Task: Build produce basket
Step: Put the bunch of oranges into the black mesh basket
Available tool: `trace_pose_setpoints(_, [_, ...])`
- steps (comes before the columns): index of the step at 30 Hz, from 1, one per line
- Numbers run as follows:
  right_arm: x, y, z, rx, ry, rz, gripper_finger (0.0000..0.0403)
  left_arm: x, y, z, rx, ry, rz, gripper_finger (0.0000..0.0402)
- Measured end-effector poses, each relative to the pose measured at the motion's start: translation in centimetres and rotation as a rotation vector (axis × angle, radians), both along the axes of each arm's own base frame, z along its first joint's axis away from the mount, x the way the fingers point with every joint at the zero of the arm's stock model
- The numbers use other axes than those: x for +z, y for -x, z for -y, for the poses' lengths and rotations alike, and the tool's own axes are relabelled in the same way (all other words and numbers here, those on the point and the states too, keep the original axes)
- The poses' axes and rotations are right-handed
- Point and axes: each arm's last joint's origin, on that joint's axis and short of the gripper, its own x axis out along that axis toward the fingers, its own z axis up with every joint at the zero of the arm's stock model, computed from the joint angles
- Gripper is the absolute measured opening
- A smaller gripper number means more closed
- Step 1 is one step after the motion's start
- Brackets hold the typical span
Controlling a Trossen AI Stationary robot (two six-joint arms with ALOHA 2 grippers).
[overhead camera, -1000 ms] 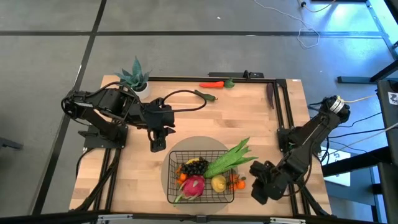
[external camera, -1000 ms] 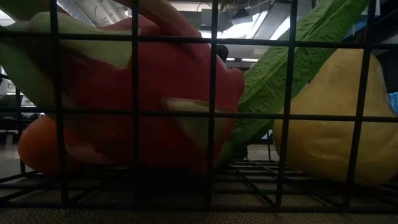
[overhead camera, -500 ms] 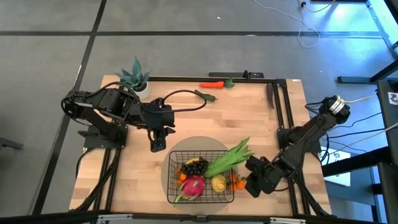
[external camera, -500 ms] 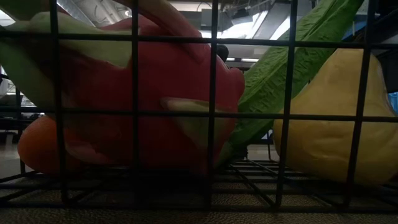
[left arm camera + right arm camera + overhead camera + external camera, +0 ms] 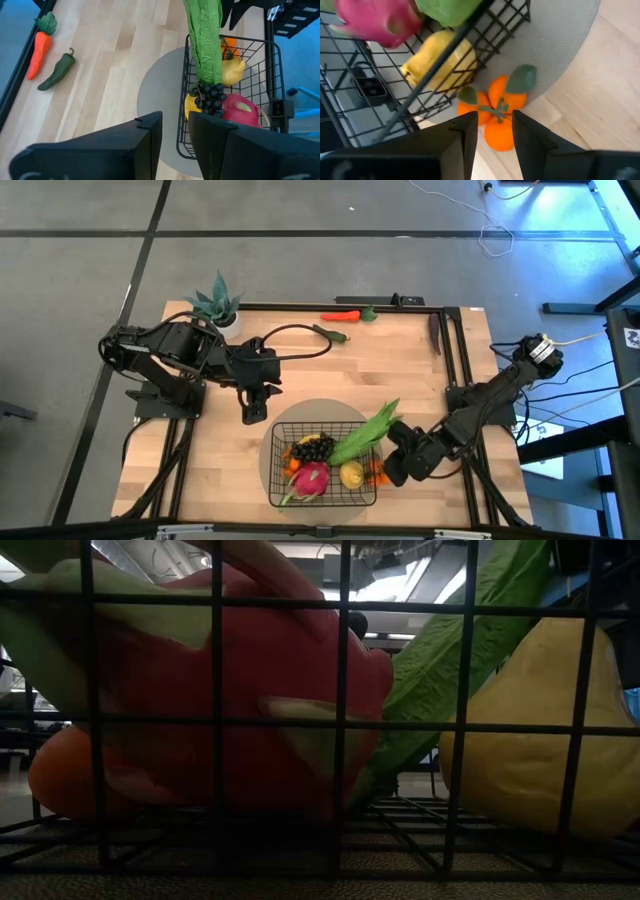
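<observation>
Hovering just right of the basket (image 5: 322,465), the right gripper (image 5: 492,131) spread its fingers above the oranges (image 5: 499,112) outside the wire; the left gripper (image 5: 254,412) waited open, far-left of it.

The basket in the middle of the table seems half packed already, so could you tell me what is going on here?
Two robot arms are filling the black wire basket with toy produce. It already holds a dragon fruit, grapes, a mango and leafy stalks. The right gripper, open, is at the basket's right side, just above a cluster of small oranges lying outside the wire. The left gripper waits above the table behind the basket. A carrot and a green pepper lie at the far edge.
</observation>
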Motion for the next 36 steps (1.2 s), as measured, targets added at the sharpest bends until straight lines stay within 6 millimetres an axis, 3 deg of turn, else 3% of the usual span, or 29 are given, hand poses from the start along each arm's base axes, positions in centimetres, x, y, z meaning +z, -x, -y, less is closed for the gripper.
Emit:
trace_pose_setpoints(13, [-1.8, -1.2, -0.1, 0.004, -0.022, -0.083, 0.0110, 0.0, 0.0, 0.0, 0.000, 0.000, 0.000, 0.0084])
trace_pose_setpoints(25, [-1.9, -1.3, -0.1, 0.002, -0.010, -0.079, 0.0110, 0.0, 0.0, 0.0, -0.004, -0.004, 0.000, 0.0084])
trace_pose_setpoints(36, [-4.2, -1.2, 0.6, -0.009, -0.063, -0.031, 0.0099, 0.0, 0.0, 0.0, -0.006, -0.007, -0.001, 0.0084])
